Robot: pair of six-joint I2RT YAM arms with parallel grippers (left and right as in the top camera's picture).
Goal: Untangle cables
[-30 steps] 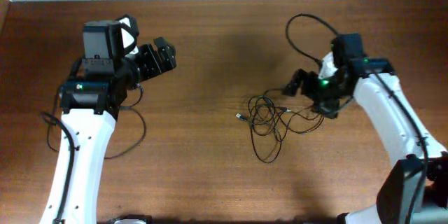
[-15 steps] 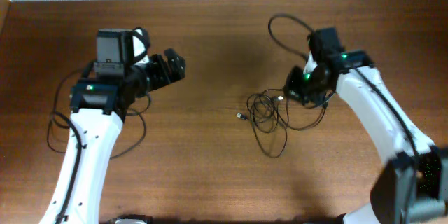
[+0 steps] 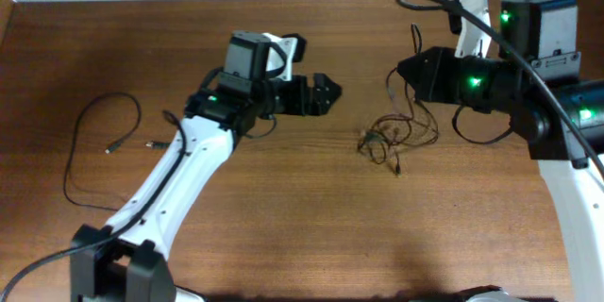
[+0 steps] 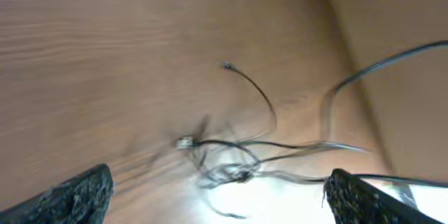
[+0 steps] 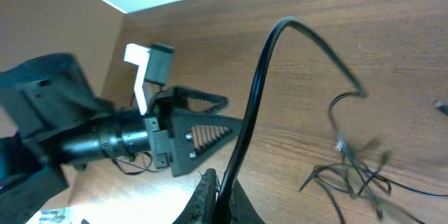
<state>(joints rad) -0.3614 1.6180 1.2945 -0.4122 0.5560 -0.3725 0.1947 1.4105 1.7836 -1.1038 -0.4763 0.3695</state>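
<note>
From overhead, the cables [image 3: 396, 138] lie in a small tangled bunch on the table [image 3: 283, 231], right of centre. They sit between the two arms and nearer the right one. A couple of thin strands rise from the bunch toward the right gripper [image 3: 404, 69], which sits just above and behind it. The left gripper [image 3: 326, 94] points at the bunch from the left, apart from it, with its fingers spread.

In the left wrist view the left gripper [image 4: 217, 203] is wide open, with one finger [image 4: 73, 196] in the bottom left corner and the other in the bottom right. The cables [image 4: 224, 166] lie on the wood ahead, between the two fingers and touching neither. A small pale plug [image 4: 184, 142] shows at the left of the knot. One loose end curls away above it, and longer strands run off to the right and upward out of the frame. The picture is blurred, so I cannot count the cords.

In the right wrist view the right gripper [image 5: 213, 199] has its fingers pressed together at the bottom edge. They pinch a black strand that arcs up and over, then drops into the cables [image 5: 350, 175] on the table at lower right. Across the table the left gripper [image 5: 203, 134] faces this way, its jaws standing apart.
</note>
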